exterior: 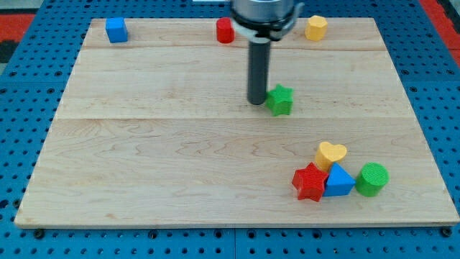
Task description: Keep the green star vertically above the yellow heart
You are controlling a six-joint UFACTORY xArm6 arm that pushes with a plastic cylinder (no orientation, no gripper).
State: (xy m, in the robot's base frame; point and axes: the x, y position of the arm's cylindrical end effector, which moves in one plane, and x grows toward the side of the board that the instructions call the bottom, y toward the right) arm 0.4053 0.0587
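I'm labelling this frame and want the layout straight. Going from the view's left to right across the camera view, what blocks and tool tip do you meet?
blue cube → red cylinder → my tip → green star → red star → yellow hexagonal block → yellow heart → blue triangle → green cylinder

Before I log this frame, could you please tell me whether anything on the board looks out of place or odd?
Nothing stands out. My tip sits just to the view's left of the green star. The yellow heart lies lower right, bunched with the red star, blue triangle and green cylinder. All blocks are intact.
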